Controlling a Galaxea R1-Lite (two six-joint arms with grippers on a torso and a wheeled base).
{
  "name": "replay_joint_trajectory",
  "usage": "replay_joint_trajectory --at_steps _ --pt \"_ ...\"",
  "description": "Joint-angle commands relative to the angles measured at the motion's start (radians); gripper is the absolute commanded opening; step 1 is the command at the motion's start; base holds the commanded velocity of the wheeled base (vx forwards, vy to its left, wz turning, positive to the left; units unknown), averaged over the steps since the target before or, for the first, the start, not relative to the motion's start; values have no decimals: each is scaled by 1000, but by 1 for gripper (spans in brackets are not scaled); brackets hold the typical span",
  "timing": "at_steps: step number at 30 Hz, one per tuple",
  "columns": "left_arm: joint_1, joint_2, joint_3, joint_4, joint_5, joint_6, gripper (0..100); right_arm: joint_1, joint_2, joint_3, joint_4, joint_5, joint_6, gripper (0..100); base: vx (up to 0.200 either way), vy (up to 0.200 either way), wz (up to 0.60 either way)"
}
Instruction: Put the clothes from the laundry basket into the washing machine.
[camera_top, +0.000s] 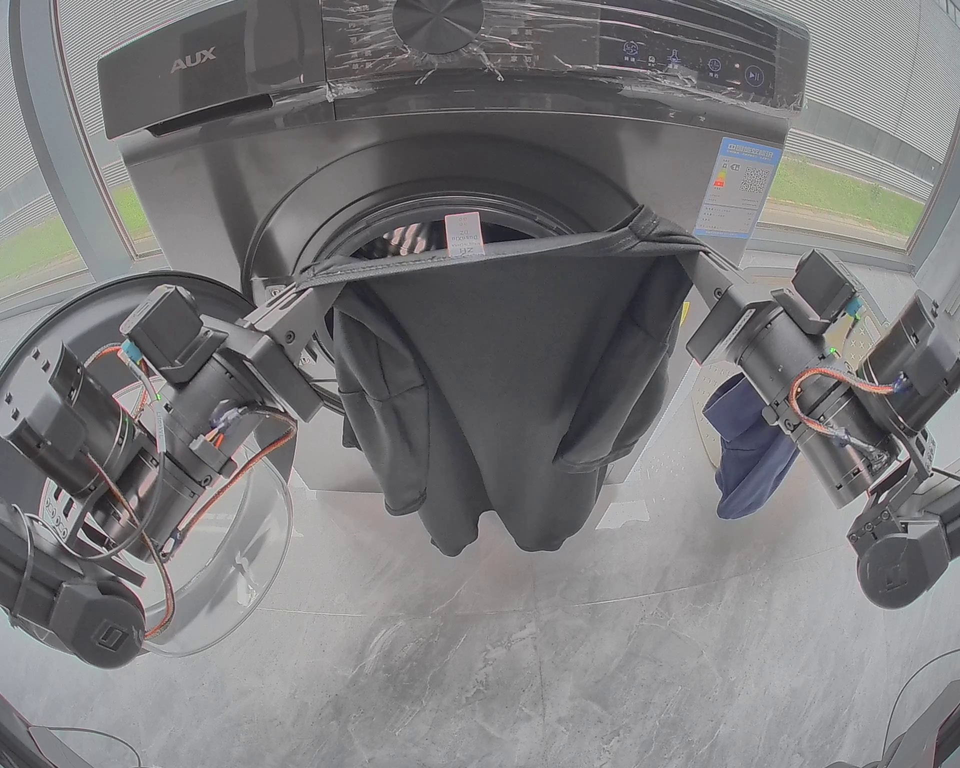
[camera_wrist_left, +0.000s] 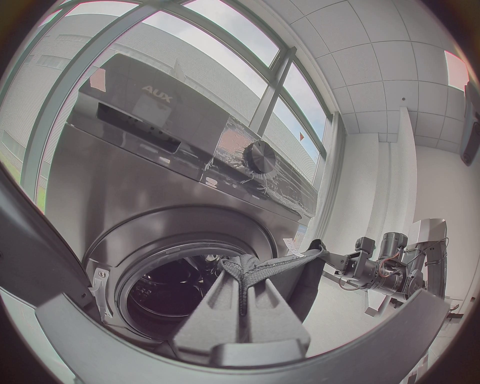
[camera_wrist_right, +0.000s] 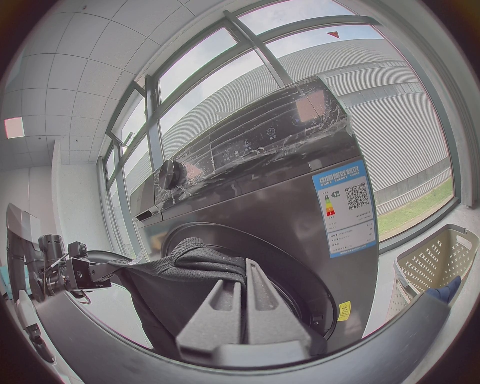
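Holding 1 dark garment (camera_top: 500, 380) stretched between both grippers, the robot looks to be at the loading step: the piece is out of the basket (camera_wrist_right: 432, 260) and hangs just before the washer (camera_top: 480, 130), not yet inside it.

The left gripper (camera_top: 312, 285) is clamped tight on the garment's top edge at the left rim of the drum opening (camera_top: 410, 235). The right gripper (camera_top: 697, 262) is pinched just as firmly on the same edge at the right rim. That edge runs taut across the upper part of the opening, and the rest droops in front of it, past the lower rim and clear of the floor.

The left arm comes in from the near left, over the door (camera_top: 235, 545) that is swung open on that side, with its wrist angled up and to the right. The right arm mirrors it from the near right, with its wrist angled up and to the left.

The next move likely calls for drawing the 2 grippers closer together, since they stand about as wide as the opening, then pushing far into the drum so the hanging cloth follows over the rim before release. A loose fold could catch on the lip.

1 blue cloth (camera_top: 745, 450) waits in the basket at the right.
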Motion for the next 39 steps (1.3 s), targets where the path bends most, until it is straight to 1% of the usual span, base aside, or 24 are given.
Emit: replay_joint_trajectory --at_steps 1,14,16,17,21,25,27,28,30,32,33,34,37,39 --pt "-3 -15 -7 1 2 -1 0 1 -8 0 -1 0 0 0 0 0 0" --pt "-9 12 -32 9 2 2 0 -11 -38 9 7 0 -3 0 0 0 0" --pt "-12 14 -35 10 2 8 0 -9 -36 10 7 0 -3 0 0 0 0" --pt "-13 21 -36 9 1 21 0 -6 -36 14 7 0 -3 0 0 0 0" --pt "-35 34 -41 10 -7 41 0 1 -33 18 13 -11 0 0 0 0 0" --pt "-78 64 -68 9 -6 42 0 21 -28 98 11 -9 8 0 0 0 0" --pt "-85 75 -68 6 -6 42 0 41 -18 136 10 -11 11 0 0 0 0" --pt "-85 84 -68 1 -4 42 0 53 13 173 2 -8 14 0 0 0 0" --pt "-85 90 -68 -1 -1 42 0 55 70 215 -6 0 23 0 0 0 0" --pt "-85 89 -75 -1 1 42 0 73 142 231 -10 2 23 0 0 0 0" --pt "-85 87 -75 -1 1 42 0 75 147 231 -12 2 23 100 0 0 0" --pt "-87 83 -79 -1 2 41 0 89 194 234 -19 2 21 100 0 0 0" --pt "-85 81 -81 -1 4 41 0 113 236 236 -19 3 23 100 0 0 0" --pt "-85 83 -84 -1 4 41 0 145 263 251 -15 6 23 100 0 0 0"
